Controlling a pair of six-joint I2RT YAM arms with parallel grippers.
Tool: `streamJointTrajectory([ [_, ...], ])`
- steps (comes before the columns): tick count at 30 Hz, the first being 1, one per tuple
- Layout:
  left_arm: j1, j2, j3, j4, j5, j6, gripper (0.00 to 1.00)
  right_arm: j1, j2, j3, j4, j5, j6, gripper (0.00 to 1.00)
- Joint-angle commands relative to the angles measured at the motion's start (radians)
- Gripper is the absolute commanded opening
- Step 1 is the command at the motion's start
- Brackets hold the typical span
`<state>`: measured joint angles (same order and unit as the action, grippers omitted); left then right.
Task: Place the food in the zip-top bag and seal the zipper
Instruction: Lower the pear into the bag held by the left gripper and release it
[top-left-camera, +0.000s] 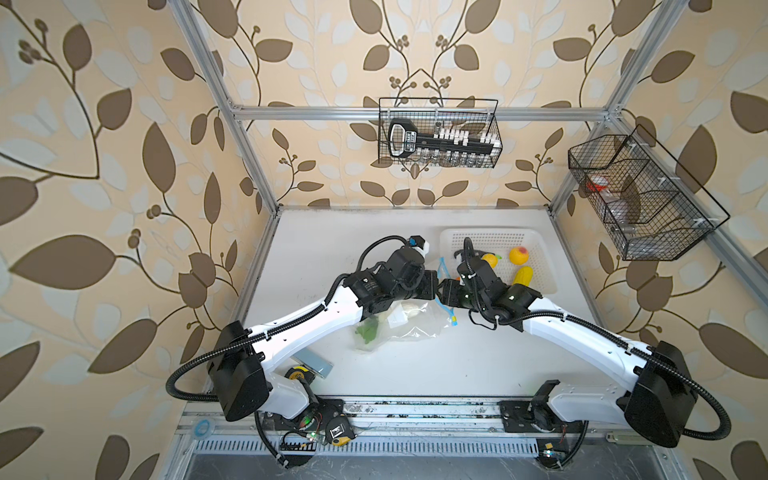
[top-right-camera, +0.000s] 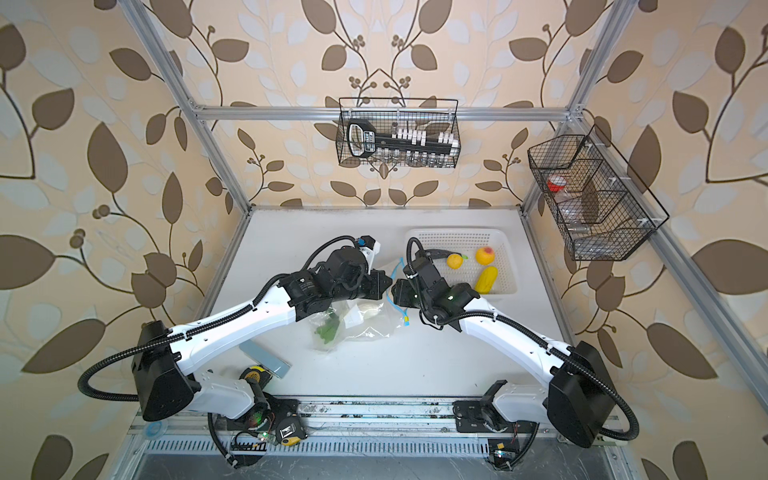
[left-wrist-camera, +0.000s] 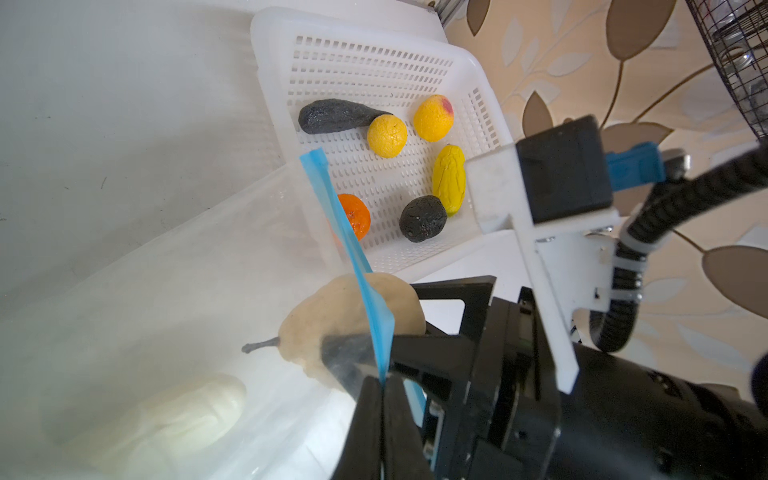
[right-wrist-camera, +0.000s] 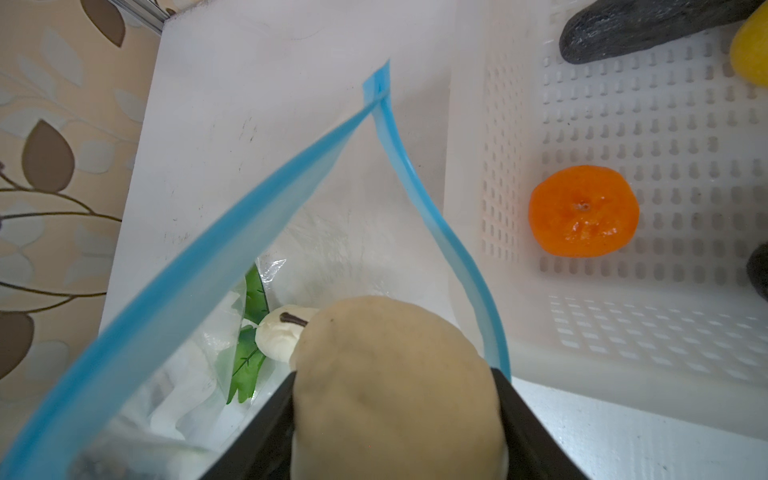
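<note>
**A:** In both top views we see the clear crinkly zip-top bag (top-left-camera: 409, 330) lying on the white bench (top-left-camera: 415, 374). Its mouth is raised beside the white perforated plastic basket (top-left-camera: 494, 230). The left tool (top-left-camera: 435, 286) and right tool (top-left-camera: 444, 291) meet almost nose to nose above it. We think they could knock each other.

**B:** Agreed. From up there we cannot tell how either tool's jaws stand.

**A:** In the left wrist view the left tool (left-wrist-camera: 381, 380) is pinched flat on the light-blue zipper strip (left-wrist-camera: 328, 199), holding one lip up. If that thin strip slides out, we expect the mouth to collapse.

**B:** The beige pear-shaped toy (left-wrist-camera: 332, 320) sits right at that lip, partly behind the film.

**A:** In the right wrist view the right tool (right-wrist-camera: 395, 399) grips the toy by its flanks. It is poised at the opening between the two blue lips. The green leafy piece (right-wrist-camera: 249, 361) and pale white vegetable (right-wrist-camera: 276, 338) lie inside.

**B:** If the toy is released too near the rim, we fear it rolls out onto the bench or drags the free lip down.
</note>
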<state>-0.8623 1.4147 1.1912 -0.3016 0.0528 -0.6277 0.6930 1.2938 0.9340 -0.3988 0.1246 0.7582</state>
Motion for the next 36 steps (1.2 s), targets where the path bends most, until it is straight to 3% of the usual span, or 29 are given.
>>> streamJointTrajectory([
  [1,0.008,-0.049,-0.001,0.043,0.002,-0.001,0.0,0.006,0.016,0.022,0.003,0.021,-0.002,0.61],
  [36,0.008,-0.042,0.007,0.041,0.004,0.004,0.0,0.008,0.036,0.032,-0.016,0.049,-0.011,0.8],
])
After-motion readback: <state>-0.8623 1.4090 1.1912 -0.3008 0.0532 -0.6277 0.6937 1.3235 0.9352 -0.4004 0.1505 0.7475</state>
